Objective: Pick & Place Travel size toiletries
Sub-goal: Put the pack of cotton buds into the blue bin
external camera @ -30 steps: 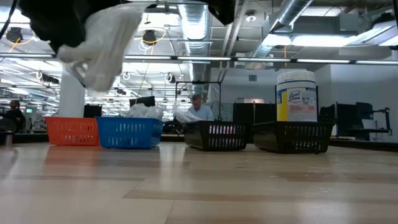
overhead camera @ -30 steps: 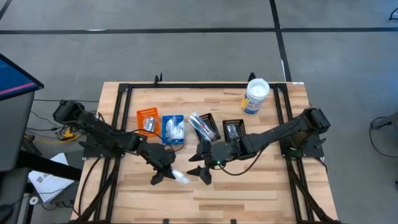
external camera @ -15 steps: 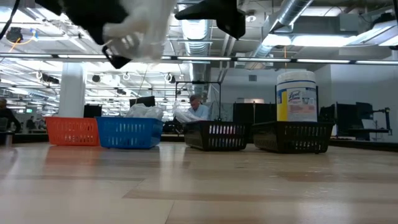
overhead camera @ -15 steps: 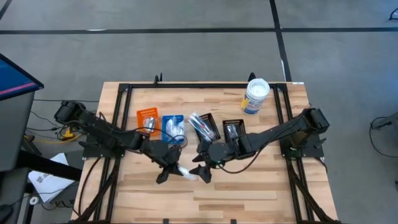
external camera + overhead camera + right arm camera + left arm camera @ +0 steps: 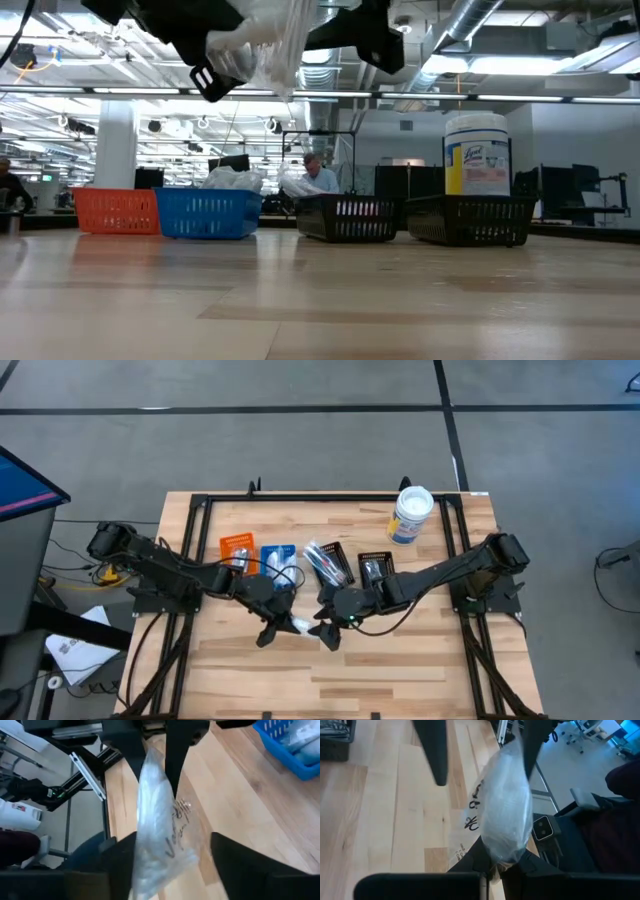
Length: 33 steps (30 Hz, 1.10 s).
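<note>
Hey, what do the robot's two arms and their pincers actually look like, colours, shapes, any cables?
Both arms are dark, nearly black, built of slim jointed segments with bulkier rounded joints near their bases. The left pincer and the right pincer each end in two flat, tapering black fingers. Thin dark cables loop along both arms. A small green light shows by the right pincer.

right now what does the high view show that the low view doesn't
Only the high view: both arms whole, the left tool shut on the clear packet and the right tool open around its other end, and what lies in the bins. Only the low view: the room behind, with a person. Both: the packet, four bins, white tub.
</note>
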Available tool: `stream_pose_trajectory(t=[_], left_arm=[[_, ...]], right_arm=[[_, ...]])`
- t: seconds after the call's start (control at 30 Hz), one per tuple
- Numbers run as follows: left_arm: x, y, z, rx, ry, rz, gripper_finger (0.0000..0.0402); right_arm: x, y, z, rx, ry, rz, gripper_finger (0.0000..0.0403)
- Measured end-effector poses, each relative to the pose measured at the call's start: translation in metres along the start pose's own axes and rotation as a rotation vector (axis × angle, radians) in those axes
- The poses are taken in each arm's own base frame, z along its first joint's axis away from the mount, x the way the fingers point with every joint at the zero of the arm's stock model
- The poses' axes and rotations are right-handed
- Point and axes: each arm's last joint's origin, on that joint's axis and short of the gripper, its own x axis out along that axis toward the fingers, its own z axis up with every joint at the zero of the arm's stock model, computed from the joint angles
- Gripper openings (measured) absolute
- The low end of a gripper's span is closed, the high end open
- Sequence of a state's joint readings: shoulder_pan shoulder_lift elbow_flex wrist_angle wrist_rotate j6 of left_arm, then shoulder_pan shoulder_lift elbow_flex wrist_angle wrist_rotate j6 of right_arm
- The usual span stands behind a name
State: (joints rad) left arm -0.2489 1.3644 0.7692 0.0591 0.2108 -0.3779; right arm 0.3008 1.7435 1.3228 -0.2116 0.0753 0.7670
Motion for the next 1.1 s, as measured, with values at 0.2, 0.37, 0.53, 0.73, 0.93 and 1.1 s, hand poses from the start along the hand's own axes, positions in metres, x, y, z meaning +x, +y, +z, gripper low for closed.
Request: stream_pose_trajectory(t=[0.2, 0.37, 0.53, 0.73, 0.93, 1.1], left_arm=[[0.001, -0.003, -0.001, 0.041, 0.002, 0.000, 0.0024], [0.000, -0.005, -0.002, 0.019, 0.002, 0.014, 0.0075], [-0.011, -0.012, -0.006, 0.029, 0.041, 0.036, 0.0138], [-0.045, -0.024, -0.008, 0.065, 0.024, 0.159, 0.0199], [-0.093, -0.022, -0.027, -0.014, -0.046, 0.513, 0.0207], [-0.120, -0.005, -0.045, -0.082, -0.139, 0.665, 0.0163]], right_arm=[[0.004, 0.000, 0.000, -0.011, -0.009, 0.009, 0.0090], [0.004, 0.004, 0.004, -0.055, -0.052, 0.046, 0.0019], [0.004, 0.004, 0.005, -0.076, -0.064, 0.050, 0.0007], [0.003, 0.006, 0.008, -0.080, -0.109, 0.050, 0.0004], [0.006, -0.006, 0.036, -0.027, -0.292, 0.060, 0.0003], [0.035, -0.042, 0.057, 0.128, -0.386, 0.046, 0.0002]])
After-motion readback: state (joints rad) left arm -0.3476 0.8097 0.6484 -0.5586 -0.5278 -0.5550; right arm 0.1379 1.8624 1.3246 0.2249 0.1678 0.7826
